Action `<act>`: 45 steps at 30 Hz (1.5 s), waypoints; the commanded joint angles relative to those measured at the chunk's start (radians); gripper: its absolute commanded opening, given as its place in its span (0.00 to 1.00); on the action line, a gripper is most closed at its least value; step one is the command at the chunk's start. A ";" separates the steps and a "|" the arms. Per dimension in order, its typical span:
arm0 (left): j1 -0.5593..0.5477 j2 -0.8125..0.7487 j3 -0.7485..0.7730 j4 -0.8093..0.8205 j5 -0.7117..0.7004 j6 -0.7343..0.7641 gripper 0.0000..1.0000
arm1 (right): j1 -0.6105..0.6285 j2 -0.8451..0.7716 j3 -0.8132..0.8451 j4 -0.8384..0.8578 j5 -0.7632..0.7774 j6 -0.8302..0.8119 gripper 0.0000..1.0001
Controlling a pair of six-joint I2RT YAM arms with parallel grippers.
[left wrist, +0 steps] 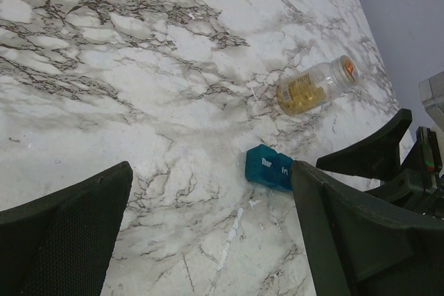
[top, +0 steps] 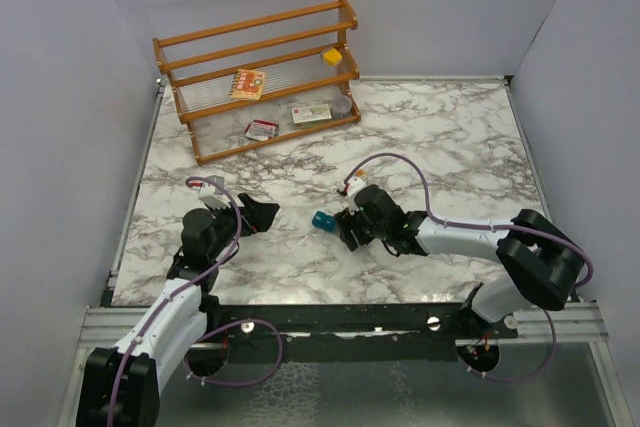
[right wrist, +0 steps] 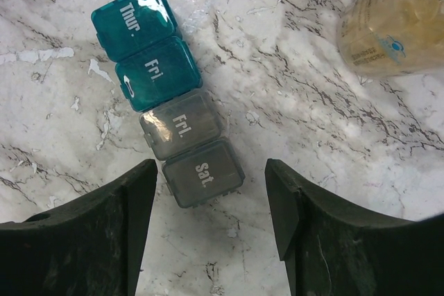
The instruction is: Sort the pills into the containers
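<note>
The strip of small joined square compartments [right wrist: 166, 95], two teal and two grey translucent, lies lids-shut on the marble bench [right wrist: 291, 116], just ahead of my right jaws, apart and empty. The clear bottle of yellow pills [right wrist: 395, 25] stands nearby. My left jaws are wide too. I judge nothing is sorted yet.

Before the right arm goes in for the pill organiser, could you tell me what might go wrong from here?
1. The pill organiser is small and loose on the marble tabletop, with only its grey Sat. end between the open right jaws; closing could skid or tilt it.
2. The pill bottle stands upright close by and may tip over if nudged.
3. All four lids look shut, so nothing can go in yet.
</note>
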 commanded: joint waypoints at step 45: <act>-0.001 -0.007 0.010 0.017 -0.011 -0.008 0.98 | 0.010 0.103 0.078 -0.046 -0.031 0.000 0.21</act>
